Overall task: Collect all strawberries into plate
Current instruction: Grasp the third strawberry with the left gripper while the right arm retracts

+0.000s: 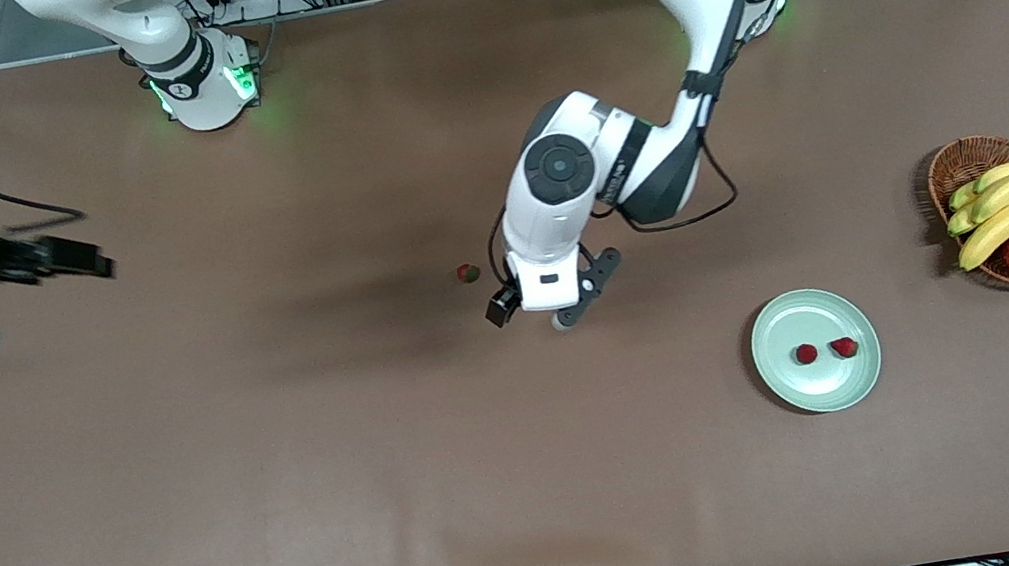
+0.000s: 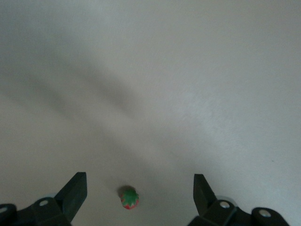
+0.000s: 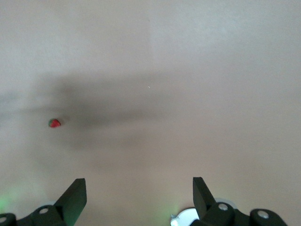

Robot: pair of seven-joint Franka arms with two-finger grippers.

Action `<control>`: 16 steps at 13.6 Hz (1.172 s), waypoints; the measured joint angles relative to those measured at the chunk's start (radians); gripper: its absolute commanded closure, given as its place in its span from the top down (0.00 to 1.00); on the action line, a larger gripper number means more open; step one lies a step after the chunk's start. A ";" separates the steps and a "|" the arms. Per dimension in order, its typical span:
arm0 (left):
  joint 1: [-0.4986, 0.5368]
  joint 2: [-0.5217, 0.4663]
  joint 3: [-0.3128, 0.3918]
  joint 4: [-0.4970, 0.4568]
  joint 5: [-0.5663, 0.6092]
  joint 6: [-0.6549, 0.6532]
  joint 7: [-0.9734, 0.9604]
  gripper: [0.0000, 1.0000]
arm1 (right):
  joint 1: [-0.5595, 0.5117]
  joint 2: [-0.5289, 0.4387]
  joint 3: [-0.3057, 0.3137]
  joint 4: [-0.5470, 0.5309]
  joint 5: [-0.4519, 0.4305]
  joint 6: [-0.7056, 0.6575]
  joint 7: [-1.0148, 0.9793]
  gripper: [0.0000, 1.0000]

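Altogether three strawberries, two [image 1: 806,354] [image 1: 844,348] on plate [image 1: 788,380] (one [image 1: 468,274] off)

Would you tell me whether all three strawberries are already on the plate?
No, only two strawberries lie on the plate; the third strawberry sits on the table.
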 measured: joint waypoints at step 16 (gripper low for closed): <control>-0.165 0.174 0.004 0.004 0.000 0.088 -0.428 1.00 | -0.092 -0.058 0.023 0.025 -0.233 -0.035 -0.176 1.00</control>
